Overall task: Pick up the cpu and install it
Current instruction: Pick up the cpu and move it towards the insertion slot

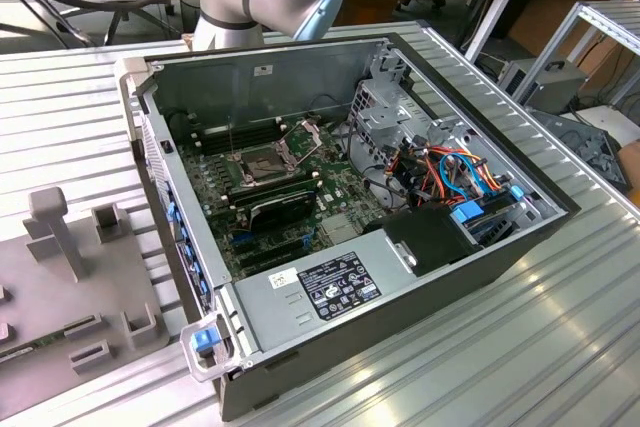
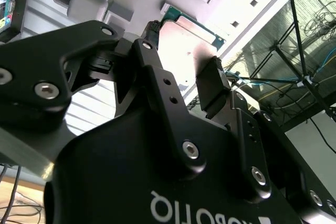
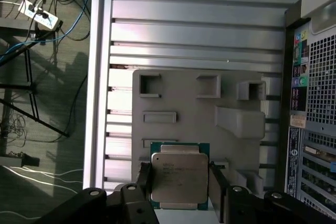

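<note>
Gleaming silver-beige cpu (image 3: 178,174) between fingers (image 3: 145,181)

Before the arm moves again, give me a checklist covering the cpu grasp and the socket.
1. Both fingers against opposite edges of the cpu: ok.
2. Chip square in the gripper, metal top showing: ok.
3. Chip lifted clear of the grey holder: ok.
4. The computer case open above the motherboard: ok.
5. The socket frame swung open: ok, by the exterior view.
6. Its seat empty: cannot tell.
</note>
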Robot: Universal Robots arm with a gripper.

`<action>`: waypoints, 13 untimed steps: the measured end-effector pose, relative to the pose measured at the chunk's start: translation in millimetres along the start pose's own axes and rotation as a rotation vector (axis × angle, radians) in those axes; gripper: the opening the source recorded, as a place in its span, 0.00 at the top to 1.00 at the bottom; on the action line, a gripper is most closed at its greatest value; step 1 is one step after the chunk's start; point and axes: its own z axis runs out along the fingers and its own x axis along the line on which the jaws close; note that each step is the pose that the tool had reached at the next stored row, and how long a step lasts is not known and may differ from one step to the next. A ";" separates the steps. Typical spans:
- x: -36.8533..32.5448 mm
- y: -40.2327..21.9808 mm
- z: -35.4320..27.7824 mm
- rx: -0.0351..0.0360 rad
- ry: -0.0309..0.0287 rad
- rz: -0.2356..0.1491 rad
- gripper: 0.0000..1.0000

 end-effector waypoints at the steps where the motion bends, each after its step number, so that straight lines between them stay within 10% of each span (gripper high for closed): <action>1: -3.0 -0.1 0.0 0.0000 -0.0001 0.000 0.47; 13: -39.2 -2.0 -0.8 -0.0001 -0.0001 0.000 0.47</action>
